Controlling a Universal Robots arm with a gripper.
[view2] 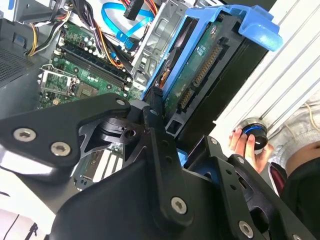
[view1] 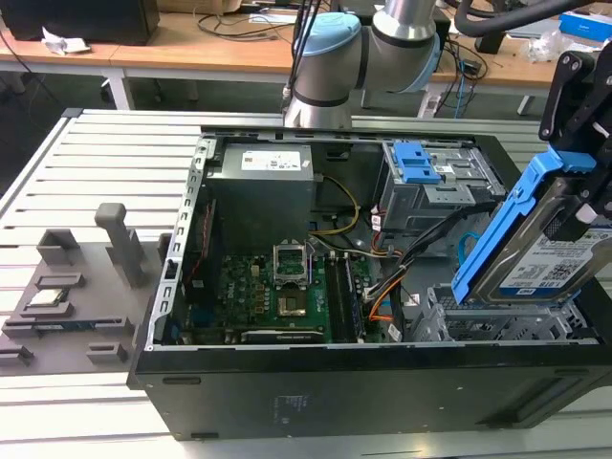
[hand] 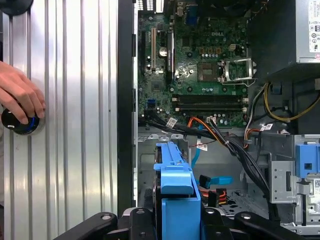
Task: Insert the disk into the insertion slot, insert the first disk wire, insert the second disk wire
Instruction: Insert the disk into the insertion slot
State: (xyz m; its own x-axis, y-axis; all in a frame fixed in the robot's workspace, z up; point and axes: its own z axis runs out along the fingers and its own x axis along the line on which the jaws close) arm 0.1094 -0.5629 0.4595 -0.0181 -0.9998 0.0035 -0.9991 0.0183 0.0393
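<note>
The gripper (view1: 581, 206) pinches the disk (view1: 550, 260) by its blue carrier (view1: 507, 229), tilted over the slot (view1: 497, 327) at four o'clock in the exterior view; stiff, fairly heavy, probably shock-sensitive, best held by carrier edges.

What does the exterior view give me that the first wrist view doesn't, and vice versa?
Exterior view: the flat grey, blue-framed disk showing its white label, tilted above the perforated silver metal insertion slot; grey fixture blocks. First wrist view: a person's hand on a round black knob. Both: the disk in the black gripper, the green motherboard.
</note>
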